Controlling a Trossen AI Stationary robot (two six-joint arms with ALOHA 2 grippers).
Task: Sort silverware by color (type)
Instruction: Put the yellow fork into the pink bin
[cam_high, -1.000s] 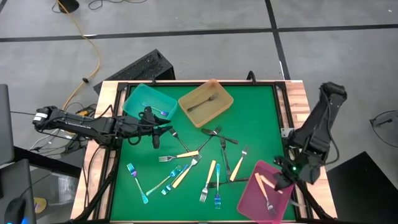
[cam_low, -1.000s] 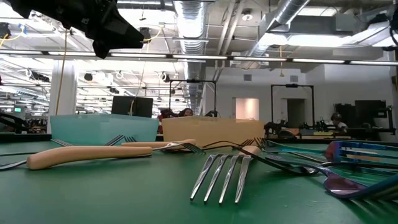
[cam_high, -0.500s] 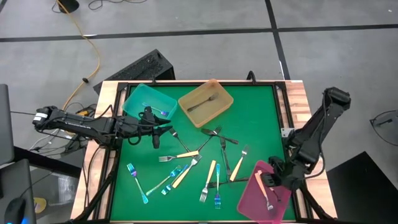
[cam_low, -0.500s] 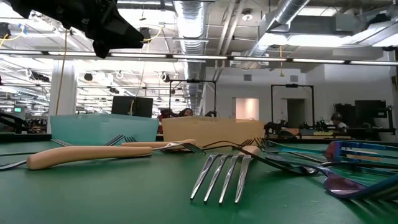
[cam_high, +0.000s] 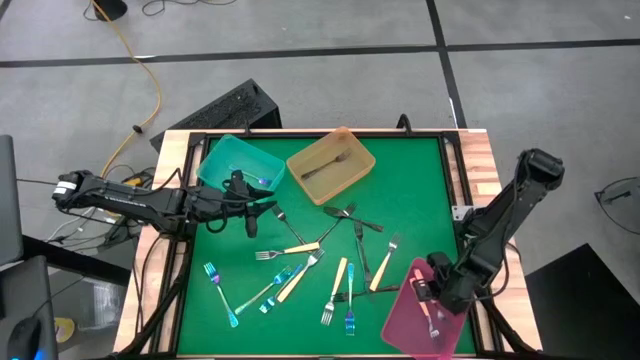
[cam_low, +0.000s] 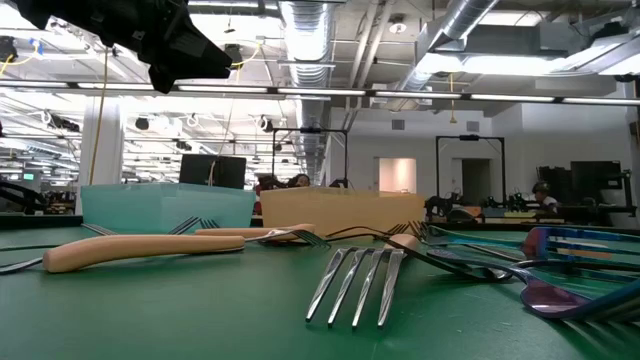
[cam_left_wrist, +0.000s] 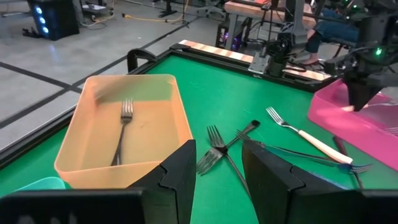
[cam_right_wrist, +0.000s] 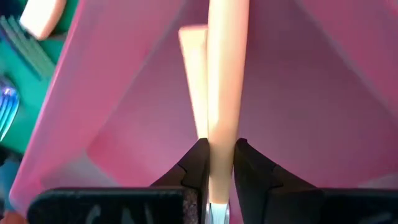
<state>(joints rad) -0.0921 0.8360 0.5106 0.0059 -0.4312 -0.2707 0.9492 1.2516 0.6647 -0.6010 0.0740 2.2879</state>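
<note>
Silverware lies scattered on the green mat (cam_high: 400, 200): blue forks (cam_high: 222, 296), cream-handled forks (cam_high: 300, 247) and dark forks (cam_high: 352, 216). My right gripper (cam_high: 428, 292) hangs over the pink tray (cam_high: 405, 325), shut on a cream-handled fork (cam_right_wrist: 222, 74). A second cream-handled fork (cam_right_wrist: 194, 81) lies flat in that tray. My left gripper (cam_left_wrist: 216, 180) stands open and holds nothing. It hovers near the teal tray (cam_high: 238, 166), above the mat. One dark fork (cam_left_wrist: 122, 127) lies in the amber tray (cam_left_wrist: 81, 124). My right gripper pinches the cream handle (cam_right_wrist: 221, 146) between its two fingers, near the end where the metal neck (cam_right_wrist: 215, 213) begins. The fingers slant steeply down from above, and the handle runs on past them toward the tray floor. Whether its free end touches the tray, I cannot tell.
The teal tray and the amber tray (cam_high: 331, 164) stand at the mat's far edge. A black frame (cam_high: 300, 132) and wooden borders (cam_high: 480, 150) edge the mat. In the low view, forks (cam_low: 360, 280) lie close in front of the camera. The mat's far right corner is bare.
My right gripper has sunk toward the pink tray and shifted toward the table's left, tipping to point more steeply down, the cream-handled fork still in its fingers.
</note>
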